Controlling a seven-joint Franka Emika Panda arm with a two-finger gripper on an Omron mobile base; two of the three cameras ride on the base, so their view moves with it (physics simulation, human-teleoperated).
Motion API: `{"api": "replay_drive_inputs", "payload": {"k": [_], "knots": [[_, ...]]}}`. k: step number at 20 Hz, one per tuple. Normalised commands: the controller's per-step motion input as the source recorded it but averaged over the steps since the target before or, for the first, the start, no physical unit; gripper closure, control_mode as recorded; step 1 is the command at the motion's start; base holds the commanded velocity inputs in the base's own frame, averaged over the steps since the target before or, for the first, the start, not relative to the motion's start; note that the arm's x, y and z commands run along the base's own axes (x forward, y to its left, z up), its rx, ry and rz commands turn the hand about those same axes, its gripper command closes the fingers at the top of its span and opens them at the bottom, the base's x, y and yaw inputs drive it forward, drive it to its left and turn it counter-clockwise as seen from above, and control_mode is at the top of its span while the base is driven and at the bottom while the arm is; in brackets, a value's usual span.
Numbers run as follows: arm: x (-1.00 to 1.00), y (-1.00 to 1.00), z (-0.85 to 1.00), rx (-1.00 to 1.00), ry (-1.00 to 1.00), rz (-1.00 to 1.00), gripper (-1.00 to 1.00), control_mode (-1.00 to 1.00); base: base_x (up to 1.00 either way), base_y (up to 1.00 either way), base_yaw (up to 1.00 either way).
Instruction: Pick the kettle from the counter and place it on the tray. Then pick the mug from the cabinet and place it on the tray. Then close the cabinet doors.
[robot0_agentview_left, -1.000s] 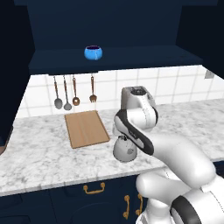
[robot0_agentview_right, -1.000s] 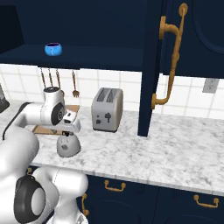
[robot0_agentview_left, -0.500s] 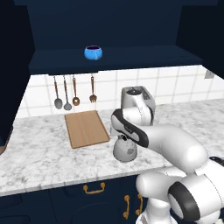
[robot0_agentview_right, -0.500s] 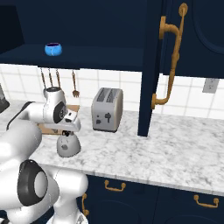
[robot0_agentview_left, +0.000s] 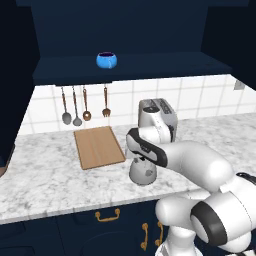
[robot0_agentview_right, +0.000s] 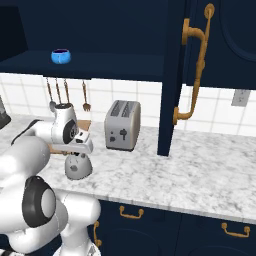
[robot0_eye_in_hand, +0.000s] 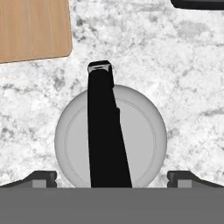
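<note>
Taking the boxy silver toaster (robot0_agentview_left: 159, 113) as the mark and reading leftward-first: far to its left and above, the small bright blue rounded mug (robot0_agentview_left: 106, 60) sits on the dark shelf of the open navy wall cabinet (robot0_agentview_left: 125, 70); below that, to the toaster's left, the flat light-brown wooden tray (robot0_agentview_left: 98, 146) lies bare on the veined white marble counter (robot0_agentview_left: 45, 185); in front of the toaster, just off the tray's near right corner, stands the squat grey metal kettle (robot0_agentview_left: 142, 171) with its black arched handle; to the toaster's right hangs a navy cabinet door (robot0_agentview_right: 182, 75) with its curved brass handle, swung open.

The two-finger gripper (robot0_eye_in_hand: 112, 177) hovers directly over the kettle, jaws spread wide and gripping nothing; the two tips flank the dome's edges, with the handle running between them (the arch seems to lie across the closing line, which looks right for pinching it).

The step in hand is the kettle grasp; to do it well, I'd descend straight, keep the handle centred between the tips, close on the top of the arch, and lift clear before carrying toward the tray.
</note>
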Motion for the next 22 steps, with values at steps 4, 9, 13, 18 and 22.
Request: {"api": "replay_drive_inputs", "payload": {"k": [4, 9, 13, 18, 22], "knots": [[-0.11, 0.0, -0.18, 0.0, 0.0, 0.0, 1.0, -1.0, 0.0, 0.0, 0.0], [-0.1, 0.0, -0.11, 0.0, 0.0, 0.0, 1.0, -1.0, 0.0, 0.0, 0.0], [-0.05, 0.02, -0.01, 0.0, -0.02, 0.0, 1.0, -1.0, 0.0, 0.0, 0.0], [-0.09, 0.07, 0.26, 0.0, -0.17, -0.01, 1.0, -1.0, 0.0, 0.0, 0.0], [0.01, 0.23, 0.4, 0.0, -0.19, -0.01, 1.0, -1.0, 0.0, 0.0, 0.0]]}}
